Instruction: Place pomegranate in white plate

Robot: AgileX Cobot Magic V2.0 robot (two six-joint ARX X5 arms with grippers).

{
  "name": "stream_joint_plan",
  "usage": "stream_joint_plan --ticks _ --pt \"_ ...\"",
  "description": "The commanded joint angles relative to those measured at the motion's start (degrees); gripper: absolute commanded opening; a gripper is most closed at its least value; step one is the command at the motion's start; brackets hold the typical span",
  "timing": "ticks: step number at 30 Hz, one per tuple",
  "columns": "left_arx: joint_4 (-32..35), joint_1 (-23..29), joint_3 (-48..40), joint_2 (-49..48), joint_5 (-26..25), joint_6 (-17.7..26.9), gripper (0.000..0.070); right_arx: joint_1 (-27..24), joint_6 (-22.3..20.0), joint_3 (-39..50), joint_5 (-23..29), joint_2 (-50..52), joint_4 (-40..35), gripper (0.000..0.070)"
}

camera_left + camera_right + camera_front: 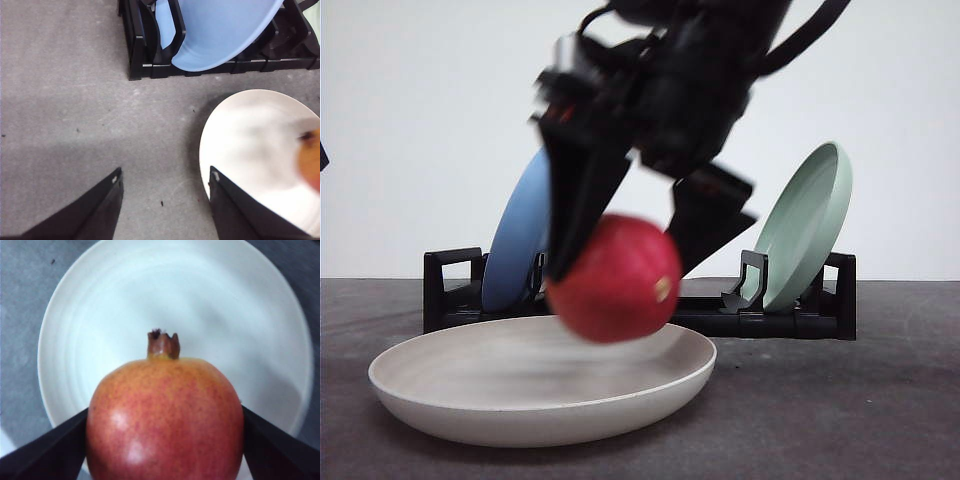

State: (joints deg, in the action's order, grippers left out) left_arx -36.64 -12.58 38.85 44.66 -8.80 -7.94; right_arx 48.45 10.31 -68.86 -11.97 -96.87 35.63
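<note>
The pomegranate [613,278] is red with an orange blush and a brown crown stub, and it hangs just above the white plate [540,420]. My right gripper [617,275] is shut on it, one black finger on each side. In the right wrist view the pomegranate [165,415] sits between the fingers of the right gripper [165,440], over the middle of the white plate [100,315]. My left gripper [166,175] is open and empty over the grey table, beside the white plate [250,135]. A blurred orange edge of the pomegranate [311,160] shows there.
Behind the white plate a black dish rack [450,290] holds a blue plate [515,245] on its left and a pale green plate [810,220] on its right, both on edge. The blue plate [220,30] also appears in the left wrist view.
</note>
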Motion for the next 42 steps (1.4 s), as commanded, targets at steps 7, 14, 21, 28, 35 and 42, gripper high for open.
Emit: stream_joint_plan --ticks 7,14,21,28,35,42 --pt "0.7 0.0 1.0 0.3 0.0 0.8 0.0314 1.7 -0.5 -1.4 0.0 -5.5 -6.4 0.0441" --pt "0.7 0.0 1.0 0.3 0.0 0.8 0.0314 1.7 -0.5 -1.4 0.1 -7.0 -7.7 0.0441" --pt "1.8 0.0 1.0 0.3 0.0 0.8 0.0314 1.7 -0.4 -1.4 0.1 -7.2 -7.8 0.0441" --pt "1.9 0.0 1.0 0.3 0.0 0.8 0.0314 1.7 -0.3 -1.4 -0.1 -7.6 -7.8 0.0585" --pt "1.9 0.0 1.0 0.3 0.0 0.8 0.0314 1.9 -2.0 -1.3 0.1 -6.2 -8.5 0.0604" --pt "1.9 0.0 1.0 0.3 0.0 0.4 0.0314 1.6 -3.3 4.5 1.6 0.8 -20.4 0.0604"
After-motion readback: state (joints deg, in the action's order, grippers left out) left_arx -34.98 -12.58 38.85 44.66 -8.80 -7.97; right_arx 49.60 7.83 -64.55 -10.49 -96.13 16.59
